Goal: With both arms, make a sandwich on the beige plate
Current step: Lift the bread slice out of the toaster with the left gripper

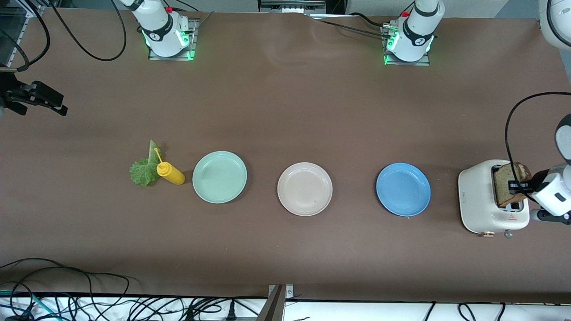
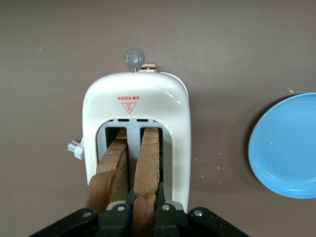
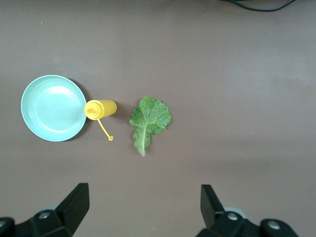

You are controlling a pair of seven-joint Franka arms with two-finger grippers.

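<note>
Brown bread slice (image 2: 147, 163) stands in the white toaster (image 1: 477, 196) at the left arm's end of the table, and the left gripper (image 2: 144, 207) has its fingers closed tight on this slice, w/ a second slice (image 2: 109, 170) beside it in the other slot. Beige plate (image 1: 304, 188) sits btw. the mint-green plate (image 1: 219, 176) and the blue plate (image 1: 403, 189). Lettuce leaf (image 3: 149, 121) lies just beside the yellow bottle (image 3: 100, 109). Right gripper (image 3: 143, 207) waits high over the table near the lettuce, fingers wide apart, holding nothing.
</note>
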